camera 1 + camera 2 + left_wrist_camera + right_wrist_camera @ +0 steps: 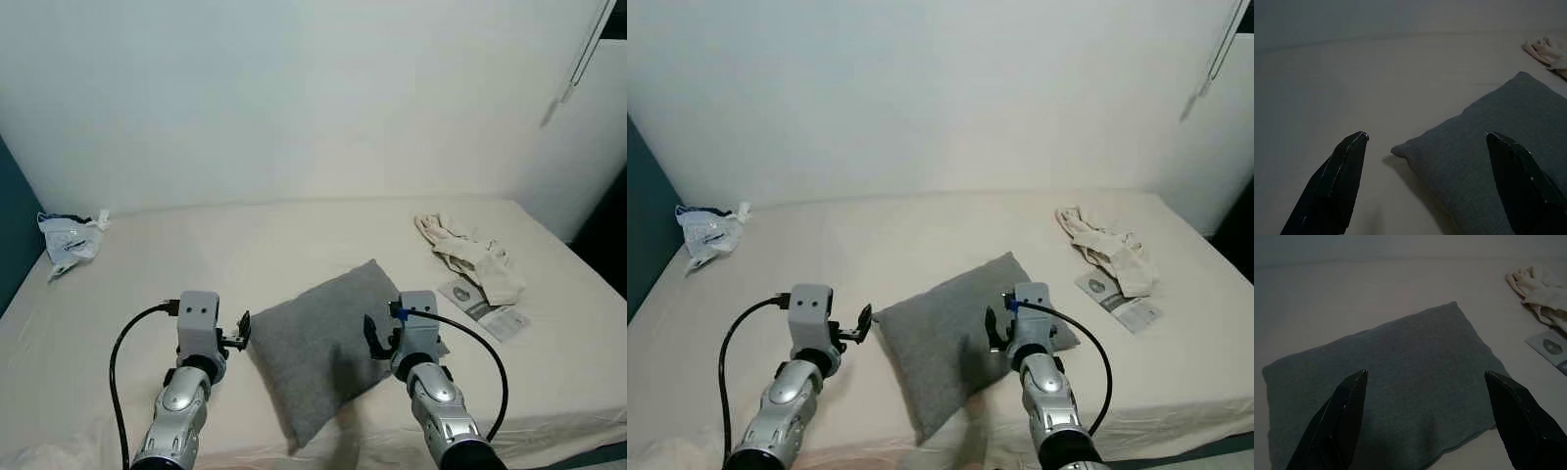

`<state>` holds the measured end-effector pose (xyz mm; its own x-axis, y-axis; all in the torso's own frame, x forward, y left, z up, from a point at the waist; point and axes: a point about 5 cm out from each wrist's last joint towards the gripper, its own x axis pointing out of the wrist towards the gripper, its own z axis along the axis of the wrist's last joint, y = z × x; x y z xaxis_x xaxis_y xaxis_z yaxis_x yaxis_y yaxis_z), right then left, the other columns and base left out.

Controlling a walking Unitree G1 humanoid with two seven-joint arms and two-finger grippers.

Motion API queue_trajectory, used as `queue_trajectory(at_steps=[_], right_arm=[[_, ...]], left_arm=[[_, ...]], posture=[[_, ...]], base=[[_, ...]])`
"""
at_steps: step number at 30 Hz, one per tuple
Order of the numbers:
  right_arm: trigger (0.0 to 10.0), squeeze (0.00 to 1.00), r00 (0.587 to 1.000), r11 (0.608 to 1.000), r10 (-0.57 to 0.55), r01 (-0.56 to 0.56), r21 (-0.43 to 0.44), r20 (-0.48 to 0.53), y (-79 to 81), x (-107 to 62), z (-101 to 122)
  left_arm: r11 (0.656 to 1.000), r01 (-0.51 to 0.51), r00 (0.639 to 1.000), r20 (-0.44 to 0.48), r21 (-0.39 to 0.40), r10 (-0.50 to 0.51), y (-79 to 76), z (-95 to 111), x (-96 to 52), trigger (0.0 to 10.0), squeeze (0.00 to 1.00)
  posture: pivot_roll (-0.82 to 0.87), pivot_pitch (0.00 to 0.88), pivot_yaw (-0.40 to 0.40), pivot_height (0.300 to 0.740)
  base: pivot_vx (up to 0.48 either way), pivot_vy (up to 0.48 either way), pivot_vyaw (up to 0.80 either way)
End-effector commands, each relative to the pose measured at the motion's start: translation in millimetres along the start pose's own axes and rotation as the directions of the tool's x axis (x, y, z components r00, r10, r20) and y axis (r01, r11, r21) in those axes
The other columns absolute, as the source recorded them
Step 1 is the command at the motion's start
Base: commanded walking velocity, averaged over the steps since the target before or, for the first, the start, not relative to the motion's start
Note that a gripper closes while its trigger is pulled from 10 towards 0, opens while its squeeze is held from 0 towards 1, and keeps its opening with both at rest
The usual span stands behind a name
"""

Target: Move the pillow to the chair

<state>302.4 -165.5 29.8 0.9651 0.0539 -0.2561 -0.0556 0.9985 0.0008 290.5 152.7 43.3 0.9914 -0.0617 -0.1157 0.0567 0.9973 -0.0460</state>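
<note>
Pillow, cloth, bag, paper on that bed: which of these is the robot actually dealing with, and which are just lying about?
Part of the job:
- grey pillow
- left gripper, open at the pillow's left corner
- right gripper, open over the pillow

Just lying about:
- crumpled cream cloth
- printed leaflet
- plastic bag
- the bed itself

Two silver arms, grey boxy wrist modules.
Black looping cables; left gripper [243, 331] and right gripper [373, 338] have long black tapered fingers.

From the head we look forward and down over the bed [294, 235] toward the far wall. Our wrist cams sit low and close, facing far; both share the grey pillow [1391, 382] with the head views.
</note>
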Motion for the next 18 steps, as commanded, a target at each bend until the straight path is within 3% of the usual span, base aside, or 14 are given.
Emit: queue_trajectory(at_steps=[1, 10, 13, 15, 16, 18], right_arm=[[10.0, 0.0, 1.0, 1.0, 0.001, -0.001, 0.011, 0.017, 0.3, -0.1, 2.1], [10.0, 0.0, 0.999, 1.0, -0.001, 0.0, 0.013, 0.032, -0.3, 3.5, 8.0], [10.0, 0.0, 0.999, 1.0, -0.001, 0.001, 0.012, 0.033, -0.7, 3.5, 8.1], [10.0, 0.0, 0.999, 1.0, -0.001, 0.001, 0.011, 0.033, -0.7, 3.2, 7.9], [10.0, 0.0, 0.999, 1.0, -0.002, 0.001, 0.011, 0.033, -0.8, 2.9, 7.6], [10.0, 0.0, 0.999, 1.0, -0.001, 0.001, 0.009, 0.032, -1.0, 3.0, 7.5]], left_arm=[[1.0, 0.01, 1.0, -0.002, 0.012, -0.01, -0.7, 0.0, -0.5, 10.0, 0.0], [0.998, 0.027, 1.0, -0.013, 0.052, -0.026, -3.7, 1.9, 3.6, 10.0, 0.0], [0.994, 0.035, 0.999, -0.019, 0.108, -0.033, -4.7, 0.6, 2.5, 10.0, 0.0], [0.995, 0.03, 0.999, -0.024, 0.095, -0.028, -4.5, -0.5, 2.0, 10.0, 0.0], [0.998, 0.014, 1.0, -0.026, 0.058, -0.013, -3.0, -1.4, 1.5, 10.0, 0.0], [0.998, 0.005, 0.999, -0.038, 0.059, -0.003, -1.1, -2.1, 2.3, 10.0, 0.0]], posture=[[0.0, 0.034, -0.016, 0.74], [0.0, 0.035, -0.013, 0.74], [0.0, 0.035, -0.012, 0.74], [0.0, 0.035, -0.012, 0.74], [0.0, 0.036, -0.011, 0.74], [0.0, 0.036, -0.012, 0.74]], base=[[0.0, 0.0, 0.0], [0.0, 0.0, 0.0], [0.0, -0.48, 0.0], [0.0, -0.48, 0.0], [0.0, 0.0, 0.0], [0.0, 0.0, 0.0]])
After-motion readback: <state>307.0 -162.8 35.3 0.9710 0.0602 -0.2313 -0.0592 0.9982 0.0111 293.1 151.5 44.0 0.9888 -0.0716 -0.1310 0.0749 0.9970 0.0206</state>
